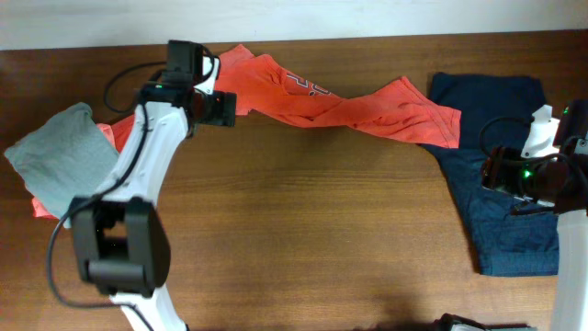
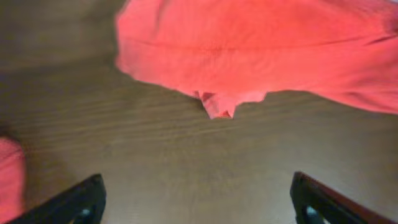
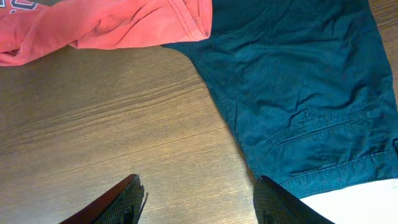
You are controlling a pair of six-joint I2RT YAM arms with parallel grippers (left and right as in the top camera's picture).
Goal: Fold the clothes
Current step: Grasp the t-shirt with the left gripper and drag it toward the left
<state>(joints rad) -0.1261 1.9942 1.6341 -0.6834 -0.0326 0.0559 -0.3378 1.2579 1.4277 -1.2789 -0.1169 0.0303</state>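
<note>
Red-orange T-shirt (image 1: 340,103) lies twisted in a band along far edge, rt end overlapping navy garment (image 1: 501,184), which is spread flat by rt edge. L gripper (image 2: 199,205): jaws wide apart, empty, over bare wood beside shirt hem. R gripper (image 3: 202,202): jaws apart, empty, at navy garment's inner border. Grey folded shirt (image 1: 55,156) near left edge.

Dark brown wood-grain table (image 1: 303,230) fills view; pale strip (image 1: 367,17) beyond far edge, possibly wall; even lighting.
</note>
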